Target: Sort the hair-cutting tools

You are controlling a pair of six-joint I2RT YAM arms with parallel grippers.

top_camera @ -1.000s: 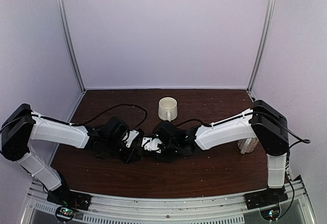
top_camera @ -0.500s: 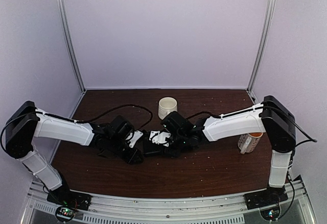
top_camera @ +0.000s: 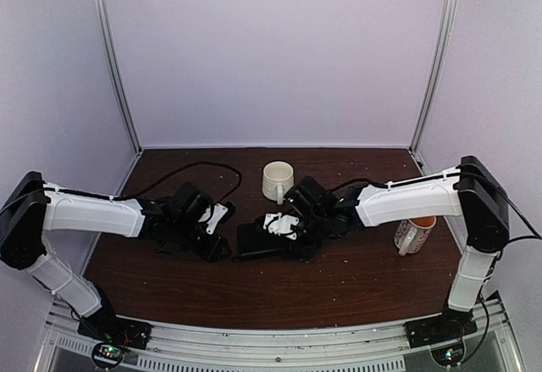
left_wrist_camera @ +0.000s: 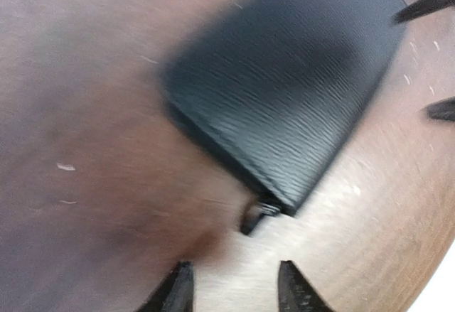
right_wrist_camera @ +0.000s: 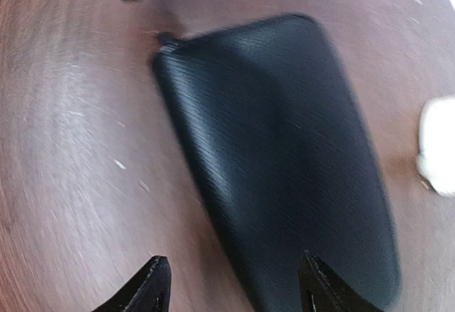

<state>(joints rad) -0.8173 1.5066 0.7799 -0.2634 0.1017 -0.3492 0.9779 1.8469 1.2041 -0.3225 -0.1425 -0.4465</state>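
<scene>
Drawn apart from the tight huddle of a second ago, left pincer and right pincer now flanking a flat black case at the middle of the brown desk. Right arm swung further toward the right side since then, uncovering more of a white mug with an orange-yellow lining near the desk's right edge.

Left fingertips standing apart, only bare wood between them, just short of the case's near corner and its small zip pull. Clamped on nothing.

Right fingertips likewise spread wide, one over bare wood, the other over the case's ribbed top. Nothing gripped; contact with the case impossible to tell. Tip of the opposite pincer showing at the edge of each wrist view, across the case.

Plain white mug upright just behind the case, close to the right arm's wrist.

Both wrist views smeared with blur. Case lying flat. Hair-cutting tools not to be made out in any view.
</scene>
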